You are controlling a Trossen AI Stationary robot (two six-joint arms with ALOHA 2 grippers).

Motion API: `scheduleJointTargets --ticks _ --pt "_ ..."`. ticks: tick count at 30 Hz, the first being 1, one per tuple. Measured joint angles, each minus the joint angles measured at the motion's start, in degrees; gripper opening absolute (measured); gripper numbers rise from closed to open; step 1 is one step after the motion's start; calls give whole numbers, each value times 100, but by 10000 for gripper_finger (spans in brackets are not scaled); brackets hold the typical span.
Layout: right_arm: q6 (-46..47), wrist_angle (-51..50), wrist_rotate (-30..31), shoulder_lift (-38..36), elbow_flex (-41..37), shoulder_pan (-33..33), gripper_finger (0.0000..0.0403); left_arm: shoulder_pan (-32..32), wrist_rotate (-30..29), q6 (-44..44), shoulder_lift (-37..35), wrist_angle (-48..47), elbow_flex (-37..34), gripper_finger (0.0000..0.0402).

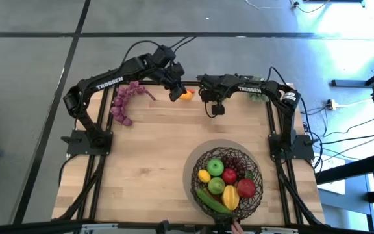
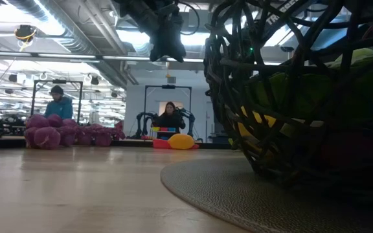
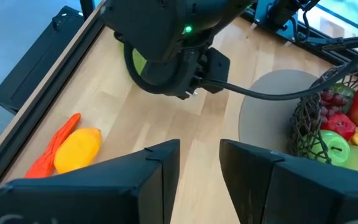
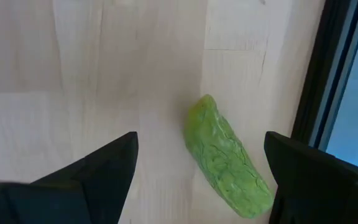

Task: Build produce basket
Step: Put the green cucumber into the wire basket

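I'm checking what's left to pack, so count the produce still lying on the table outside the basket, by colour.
Purple: 1, string of onions
Yellow: 1, lemon
Red: 1, chili pepper
Green: 2, vegetables
Total: 5

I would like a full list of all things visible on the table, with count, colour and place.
basket: one, dark brown, near right on a round grey mat.
produce in basket: two green apples, two red fruits, one lemon, one yellow star fruit, one cucumber, dark red grapes.
purple onions: one string, far left.
lemon: one, yellow, far edge, beside red chili pepper.
green vegetables: two, one under right gripper, one at far right edge.
left gripper: jaws open, above lemon.
right gripper: jaws open, far centre.
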Motion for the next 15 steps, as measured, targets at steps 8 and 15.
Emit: scheduleJointTargets --ticks 8,15 --pt "-299 35 -15 0 0 -1 308 -47 -6 9 0 -1 0 103" --pt "-128 6 -150 0 0 88 261 -47 -11 2 0 0 0 103"
